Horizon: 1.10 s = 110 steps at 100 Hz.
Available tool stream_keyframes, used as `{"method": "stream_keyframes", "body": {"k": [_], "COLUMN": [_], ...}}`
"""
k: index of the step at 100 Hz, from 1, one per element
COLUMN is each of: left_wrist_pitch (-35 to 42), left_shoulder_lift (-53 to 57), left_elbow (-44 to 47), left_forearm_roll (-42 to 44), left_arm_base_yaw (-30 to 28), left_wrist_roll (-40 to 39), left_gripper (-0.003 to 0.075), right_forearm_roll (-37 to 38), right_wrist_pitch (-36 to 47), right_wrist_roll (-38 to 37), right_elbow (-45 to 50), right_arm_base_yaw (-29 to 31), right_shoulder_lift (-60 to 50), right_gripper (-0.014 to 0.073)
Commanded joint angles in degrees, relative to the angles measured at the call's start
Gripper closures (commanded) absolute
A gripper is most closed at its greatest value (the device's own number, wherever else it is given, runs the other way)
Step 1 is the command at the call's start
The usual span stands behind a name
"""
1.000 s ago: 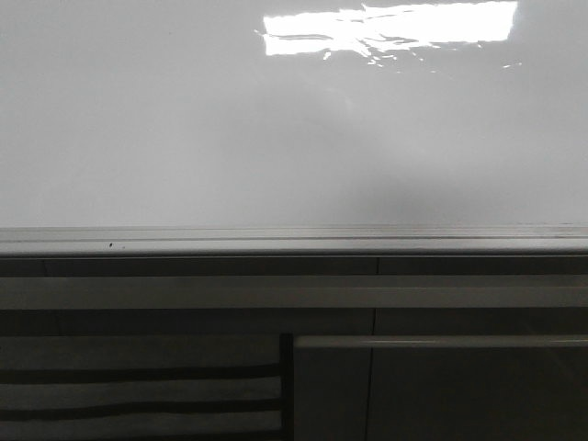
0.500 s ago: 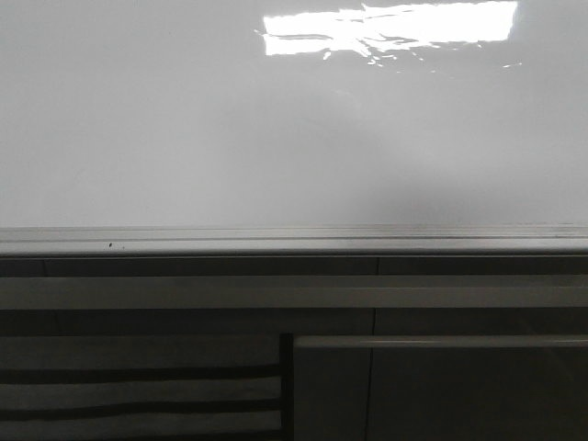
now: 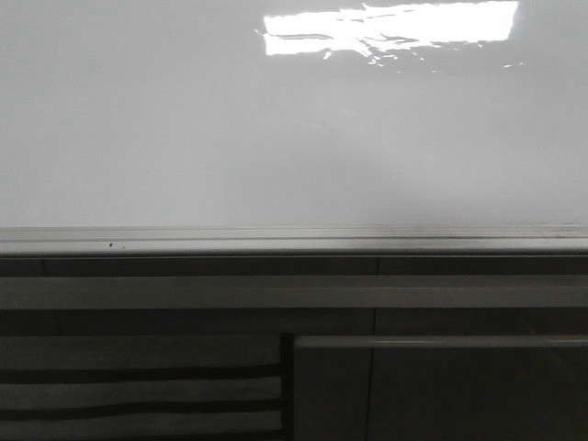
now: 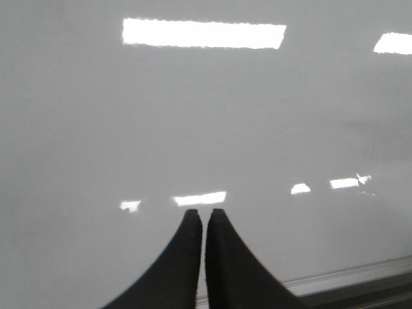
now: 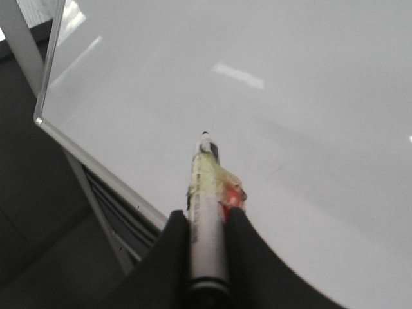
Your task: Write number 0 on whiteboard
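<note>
Whiteboard (image 3: 184, 129) blank, no stroke of the 0 drawn yet: right gripper (image 5: 207, 222) clamps marker (image 5: 206, 212), tip over the board; left gripper (image 4: 205, 219) closed, empty.

left tool (image 4: 205, 215) closed, right tool (image 5: 206, 222) gripping

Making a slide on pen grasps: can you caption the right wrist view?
Right gripper holds a marker tip-forward over the blank whiteboard, no stroke drawn yet.
</note>
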<state>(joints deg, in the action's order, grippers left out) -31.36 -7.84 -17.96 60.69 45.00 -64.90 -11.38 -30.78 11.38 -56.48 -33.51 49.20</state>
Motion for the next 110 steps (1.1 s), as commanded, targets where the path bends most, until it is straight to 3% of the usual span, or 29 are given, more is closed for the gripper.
{"method": "stream_keyframes", "body": {"k": [1,17,40,110], "left_wrist_pitch": [2.50,2.50,2.59,2.59], "left_shoulder_lift": [-0.76,-0.76,-0.76,-0.76], "left_elbow": [-1.61,-1.61,-1.61,-1.61], "left_forearm_roll": [2.06,2.06,2.06,2.06], "left_arm_base_yaw": [-0.12,-0.12,-0.12,-0.12], "left_wrist_roll": [-0.62,-0.62,-0.62,-0.62], "left_gripper": [0.0740,0.0740,0.0740,0.0740], "right_forearm_roll": [0.93,1.50,1.50,-6.19], "right_wrist_pitch": [8.95,15.04,5.96,-5.25], "right_wrist_roll": [-0.29,-4.93,-5.90,-5.90], "right_elbow": [-2.17,-2.17,-2.17,-2.17], "right_arm_base_yaw": [1.17,7.38,15.44,15.85], "right_shoulder_lift": [-1.34,-0.41,4.11,-10.00], "right_gripper": [0.0640,0.0640,0.0640,0.0640]}}
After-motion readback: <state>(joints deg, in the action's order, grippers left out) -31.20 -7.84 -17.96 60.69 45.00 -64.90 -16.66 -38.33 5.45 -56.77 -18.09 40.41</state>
